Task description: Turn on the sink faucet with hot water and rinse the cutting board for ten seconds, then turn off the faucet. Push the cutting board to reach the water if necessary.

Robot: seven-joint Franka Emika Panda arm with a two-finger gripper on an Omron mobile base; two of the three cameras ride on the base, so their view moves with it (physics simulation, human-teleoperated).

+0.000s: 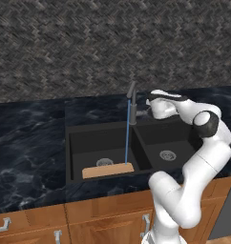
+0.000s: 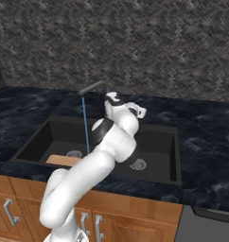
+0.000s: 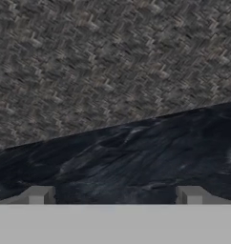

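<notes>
Rinse step underway: water [image 1: 127, 136] hits cutting board [image 1: 108, 170] in sink [image 1: 79, 138]. Our claw [image 3: 115, 195] open, empty, seemingly near faucet [image 1: 131, 102]. Next we shut lever.

Left and right base views look forward and down from behind the arm, sharing the sink [image 1: 89, 143] mid-frame and the woven wall above. The hand view faces the counter [image 3: 136, 157] and wall close up.
</notes>
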